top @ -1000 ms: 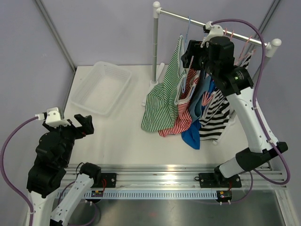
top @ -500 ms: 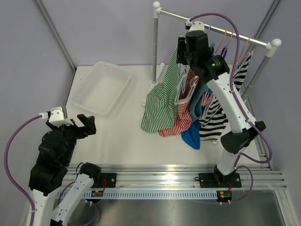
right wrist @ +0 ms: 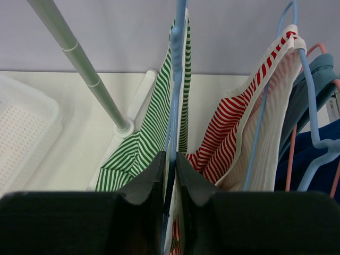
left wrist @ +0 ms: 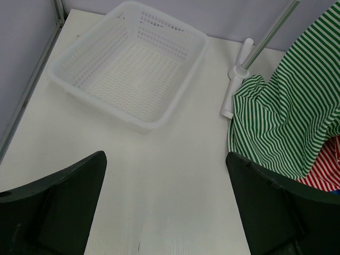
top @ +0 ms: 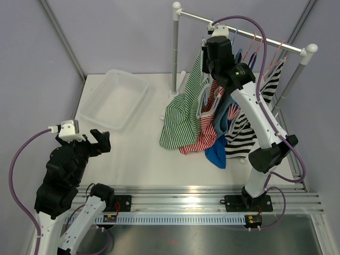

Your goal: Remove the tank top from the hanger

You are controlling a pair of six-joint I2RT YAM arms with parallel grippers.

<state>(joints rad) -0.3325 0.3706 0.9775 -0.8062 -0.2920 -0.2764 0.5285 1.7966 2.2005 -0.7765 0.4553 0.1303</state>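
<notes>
I've got the right gripper (right wrist: 169, 159) up under the rail (top: 281, 43), its fingers pinching the blue hanger (right wrist: 177, 64) of the green striped tank top (top: 178, 117) hanging leftmost there, probably to lift it off, while the left gripper (left wrist: 164, 159) hovers spread wide near the basket (left wrist: 183, 79).

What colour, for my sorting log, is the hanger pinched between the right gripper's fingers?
A light blue plastic hanger, best seen in the right wrist view.

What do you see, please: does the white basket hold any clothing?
No, the white basket shows only its bare perforated floor in the left wrist view.
</notes>
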